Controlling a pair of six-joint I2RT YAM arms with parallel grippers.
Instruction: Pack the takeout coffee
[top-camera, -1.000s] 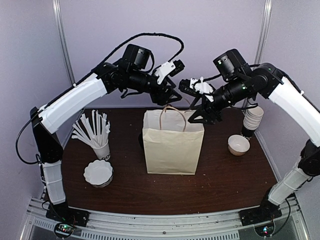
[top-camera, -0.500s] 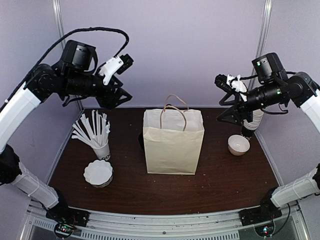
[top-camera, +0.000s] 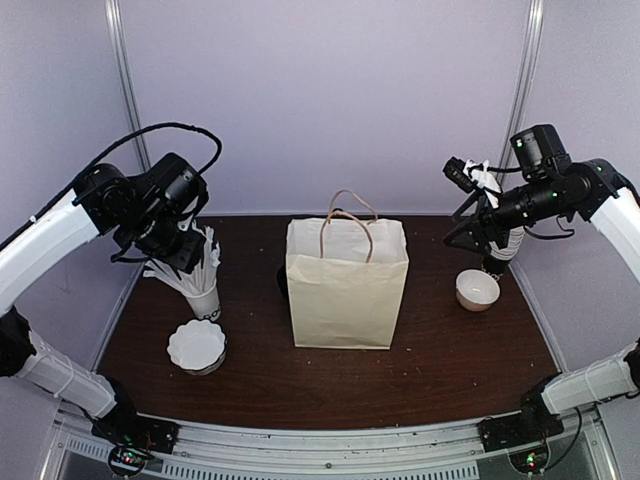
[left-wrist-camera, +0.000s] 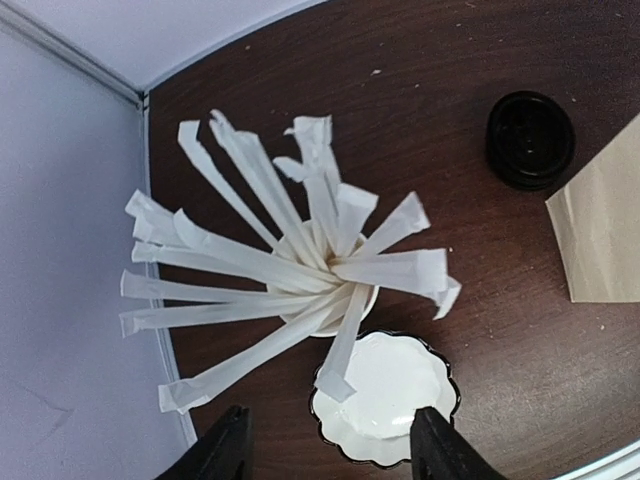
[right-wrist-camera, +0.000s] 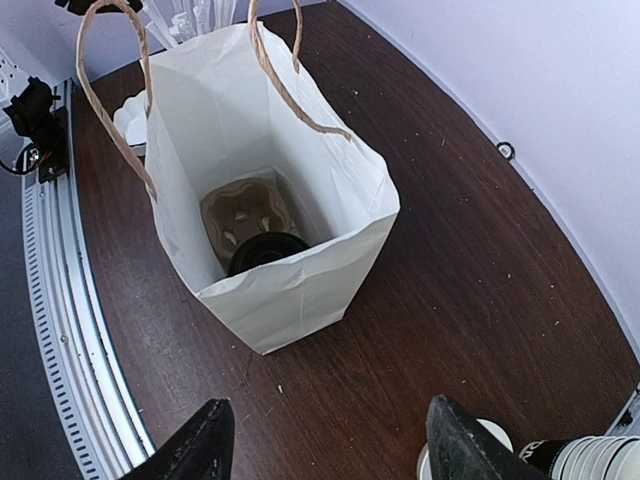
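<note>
The cream paper bag (top-camera: 345, 285) stands open at mid table. In the right wrist view the bag (right-wrist-camera: 290, 290) holds a cardboard carrier (right-wrist-camera: 240, 215) and the black domed lid of the takeout coffee (right-wrist-camera: 265, 250). My right gripper (right-wrist-camera: 335, 440) is open and empty, high and to the right of the bag; it also shows in the top view (top-camera: 468, 232). My left gripper (left-wrist-camera: 332, 450) is open and empty above the straw cup, left of the bag, and shows in the top view (top-camera: 188, 256).
A white cup of wrapped straws (left-wrist-camera: 320, 290) and a white fluted dish (left-wrist-camera: 390, 400) stand front left. Another black round lidded thing (left-wrist-camera: 530, 138) stands by the bag's far-left side. A stack of cups (top-camera: 505, 235) and a white-inside cup (top-camera: 478, 289) stand right.
Both grippers have drawn away from above the bag's mouth. The left arm swung left and down over the straw cup; the right arm pulled back to the right.
</note>
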